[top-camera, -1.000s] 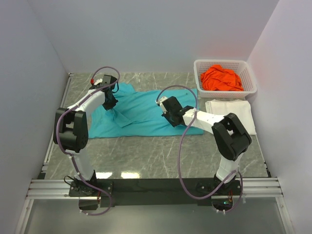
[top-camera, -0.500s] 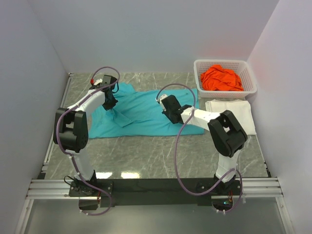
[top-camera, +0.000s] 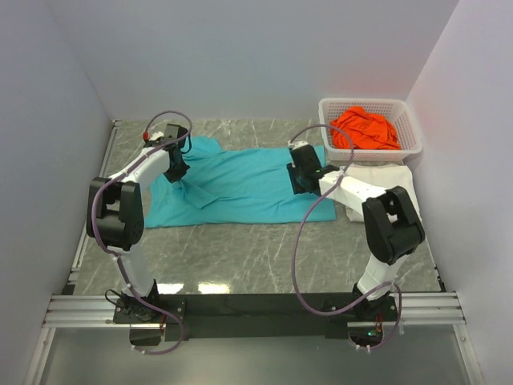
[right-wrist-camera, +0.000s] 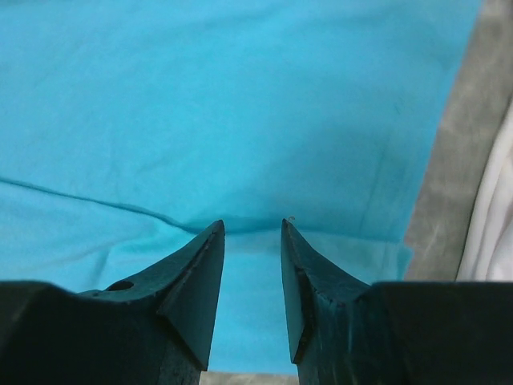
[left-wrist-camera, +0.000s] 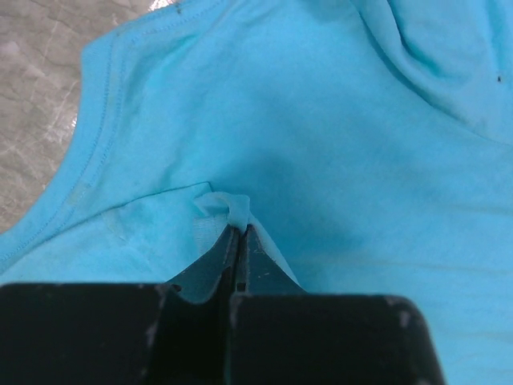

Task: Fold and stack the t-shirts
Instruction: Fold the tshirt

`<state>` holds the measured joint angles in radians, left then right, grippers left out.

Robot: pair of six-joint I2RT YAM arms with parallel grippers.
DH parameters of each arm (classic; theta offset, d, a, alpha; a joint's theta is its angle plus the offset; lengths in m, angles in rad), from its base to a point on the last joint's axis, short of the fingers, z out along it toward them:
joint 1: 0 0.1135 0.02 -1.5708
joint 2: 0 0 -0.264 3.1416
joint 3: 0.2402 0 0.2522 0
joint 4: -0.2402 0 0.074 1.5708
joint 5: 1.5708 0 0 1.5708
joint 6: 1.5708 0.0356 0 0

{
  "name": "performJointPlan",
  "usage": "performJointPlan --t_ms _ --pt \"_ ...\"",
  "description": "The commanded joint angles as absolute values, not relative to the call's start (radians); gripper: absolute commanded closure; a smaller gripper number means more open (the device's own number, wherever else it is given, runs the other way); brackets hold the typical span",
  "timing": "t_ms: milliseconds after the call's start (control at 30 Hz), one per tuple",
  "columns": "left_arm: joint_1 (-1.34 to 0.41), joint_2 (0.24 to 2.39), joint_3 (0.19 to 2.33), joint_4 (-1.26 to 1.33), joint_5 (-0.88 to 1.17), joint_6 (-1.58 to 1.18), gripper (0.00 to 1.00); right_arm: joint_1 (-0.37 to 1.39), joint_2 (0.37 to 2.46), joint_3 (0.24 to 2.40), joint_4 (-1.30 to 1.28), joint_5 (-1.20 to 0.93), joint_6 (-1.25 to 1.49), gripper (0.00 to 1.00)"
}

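1. From above: the teal t-shirt (top-camera: 240,188) lies spread, still rumpled, across the far half of the marble-patterned table (top-camera: 240,257). The left gripper (top-camera: 178,170) sits low on the shirt's left end, near the collar side. The right gripper (top-camera: 298,178) hangs over the shirt's right end. Just beyond that edge, the white t-shirt (top-camera: 401,188) rests folded flat on the table. The orange t-shirt (top-camera: 365,128) is heaped in the white lattice basket (top-camera: 369,102) in the far right corner.

2. Left wrist: the left gripper (left-wrist-camera: 239,233) is clamped tight on a small raised pinch of the teal t-shirt (left-wrist-camera: 337,144), its jaws pressed together with cloth peaking between them. A stitched hem curves past on the left, with bare table (left-wrist-camera: 40,80) showing beyond it.

3. Right wrist: the right gripper (right-wrist-camera: 251,228) stands with its jaws parted and nothing between them, just above the teal t-shirt (right-wrist-camera: 240,104), where a shallow crease runs across the cloth. To the right, a strip of table (right-wrist-camera: 461,144) separates the teal edge from the white t-shirt (right-wrist-camera: 493,233).
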<state>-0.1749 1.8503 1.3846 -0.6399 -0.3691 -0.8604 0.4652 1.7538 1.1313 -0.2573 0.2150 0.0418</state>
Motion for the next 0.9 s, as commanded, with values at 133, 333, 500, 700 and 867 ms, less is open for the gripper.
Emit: performJointPlan --t_ms 133,333,500,700,867 --pt "-0.164 1.838 1.405 -0.646 -0.390 -0.897 0.99 0.339 1.651 0.996 -0.242 0.112 0.345 0.59" --pt "-0.161 1.844 1.396 -0.646 -0.382 -0.919 0.99 0.252 1.634 0.939 -0.248 0.075 0.434 0.60" --pt "-0.161 1.847 1.402 -0.637 -0.368 -0.927 0.98 0.209 1.608 0.879 -0.233 0.064 0.489 0.60" --pt "-0.158 1.835 1.427 -0.632 -0.370 -0.910 0.70 0.158 1.577 0.850 -0.226 0.057 0.503 0.60" --pt "-0.150 1.732 1.430 -0.647 -0.396 -0.891 0.32 0.158 1.497 0.864 -0.252 0.058 0.494 0.60"
